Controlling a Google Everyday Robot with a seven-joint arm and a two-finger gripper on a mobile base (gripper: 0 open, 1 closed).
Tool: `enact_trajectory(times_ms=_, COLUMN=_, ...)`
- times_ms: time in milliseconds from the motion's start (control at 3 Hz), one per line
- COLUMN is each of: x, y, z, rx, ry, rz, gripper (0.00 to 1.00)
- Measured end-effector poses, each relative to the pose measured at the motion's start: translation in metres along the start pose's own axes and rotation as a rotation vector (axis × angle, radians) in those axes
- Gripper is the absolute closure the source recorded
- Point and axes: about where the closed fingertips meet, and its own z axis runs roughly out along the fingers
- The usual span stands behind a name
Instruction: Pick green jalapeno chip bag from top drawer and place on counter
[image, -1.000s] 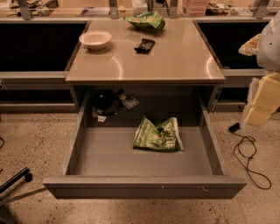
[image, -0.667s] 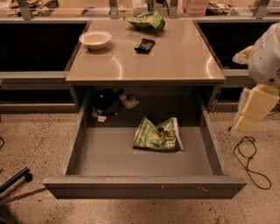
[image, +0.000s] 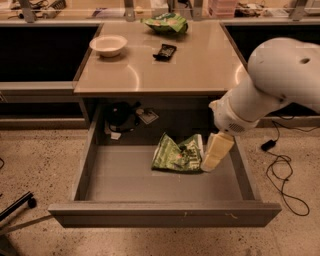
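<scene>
The green jalapeno chip bag (image: 176, 154) lies flat and crumpled on the floor of the open top drawer (image: 125, 180), right of its middle. My gripper (image: 215, 153) hangs from the white arm (image: 272, 85) that reaches in from the right. It sits at the bag's right edge, just above the drawer floor. The beige counter (image: 185, 67) is above the drawer.
On the counter stand a white bowl (image: 108, 45), a small dark packet (image: 164, 51) and a puffier green bag (image: 166, 23) at the back. Dark items (image: 120, 116) lie at the drawer's back left. A black cable (image: 280, 165) runs on the floor at the right.
The arm has swung in from the right edge of the view to over the drawer. The gripper has come down to the bag's right edge. The bag has not moved.
</scene>
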Motion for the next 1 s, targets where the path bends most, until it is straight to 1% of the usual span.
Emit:
enact_trajectory(times_ms=333, x=-0.0066, y=-0.0173, z=0.0031, rx=0.060, ry=-0.037, rz=0.005, gripper=0.00)
enact_trajectory(times_ms=667, x=-0.0067, y=-0.0173, z=0.0032, rx=0.060, ry=-0.037, rz=0.005, gripper=0.00)
enact_trajectory(times_ms=1000, x=-0.0129, y=-0.0238, z=0.0124, rx=0.080, ry=-0.044, rz=-0.002, gripper=0.00)
